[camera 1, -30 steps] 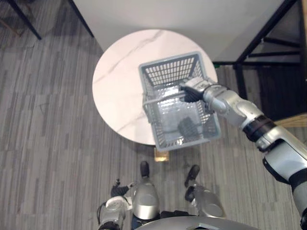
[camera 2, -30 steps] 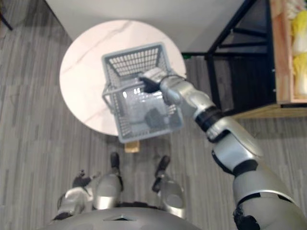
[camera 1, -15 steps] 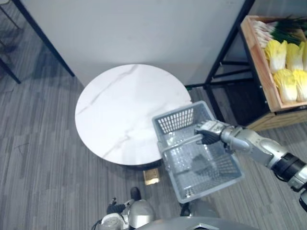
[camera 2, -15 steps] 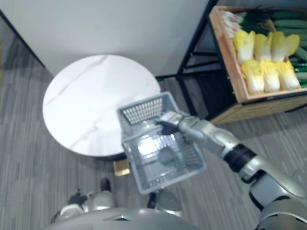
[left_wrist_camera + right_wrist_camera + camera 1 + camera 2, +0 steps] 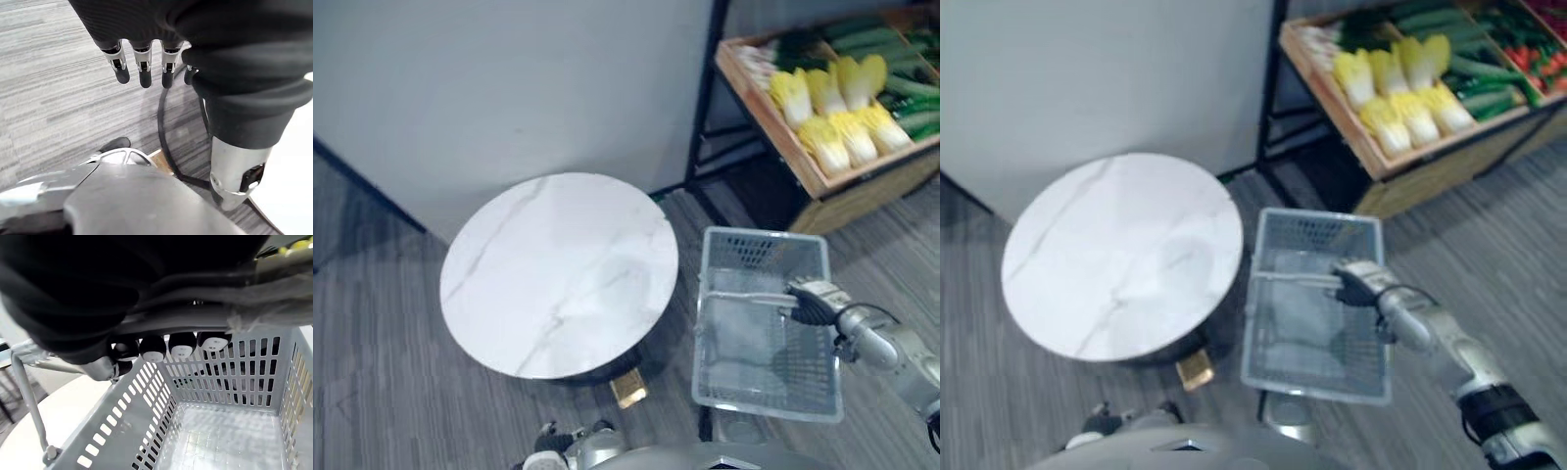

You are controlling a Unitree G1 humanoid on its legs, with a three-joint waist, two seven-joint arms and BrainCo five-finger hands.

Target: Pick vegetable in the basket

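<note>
While the round table (image 5: 558, 274) sits to my left, I see the vegetables (image 5: 827, 137) lying in their wooden crate (image 5: 759, 108) beyond. The grey basket (image 5: 764, 250) hangs beside the table, my right hand (image 5: 811, 299) curled round its handle (image 5: 744, 296). My left hand (image 5: 146, 44) dangles slack-fingered.

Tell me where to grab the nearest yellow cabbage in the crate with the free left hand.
Probably across its thick middle, coming from above: the cabbage lies flat in the wooden crate, with neighbours packed beside it and the crate wall close by, so only its top is free. The left hand hangs open.
</note>
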